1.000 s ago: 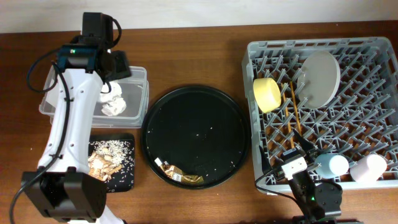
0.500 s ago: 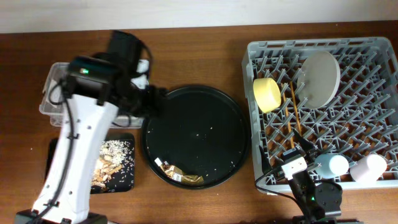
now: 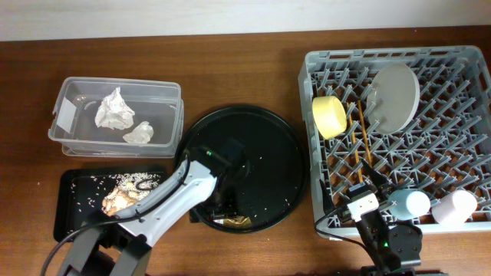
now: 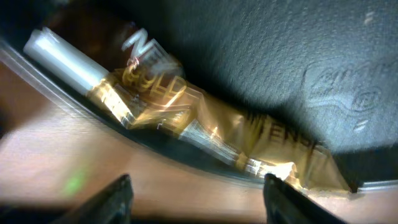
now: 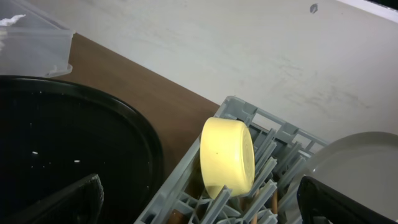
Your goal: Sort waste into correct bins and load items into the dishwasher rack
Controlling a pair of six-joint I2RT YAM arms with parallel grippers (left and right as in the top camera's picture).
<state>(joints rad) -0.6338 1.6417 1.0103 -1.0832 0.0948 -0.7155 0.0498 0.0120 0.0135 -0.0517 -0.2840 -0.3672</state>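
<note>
Grey dishwasher rack (image 3: 460, 100) is seen at the right of the wooden counter (image 3: 230, 69); the round black tray (image 3: 268, 130) is at centre, dotted with crumbs. Clear tub (image 3: 73, 92) is placed back left, flat black tray (image 3: 73, 218) in front of it. In the rack, pale plate (image 3: 395, 96) is propped on edge, yellow bowl (image 3: 330, 115) is tipped on its side left of it, and chopsticks (image 3: 362, 134) are laid between them. Blue cup (image 3: 410, 203) and pink cup (image 3: 454, 205) are lodged at the rack's front right corner. Two crumpled napkins (image 3: 113, 111) are held in the tub; food scraps (image 3: 126, 193) are piled on the flat tray. Foil wrapper (image 4: 205, 121) is lying at the round tray's front rim. Left pincer (image 4: 199, 199) is held over it, fingers apart, nothing gripped. Right pincer (image 5: 205, 205) is spread apart by the rack's front left.
</note>
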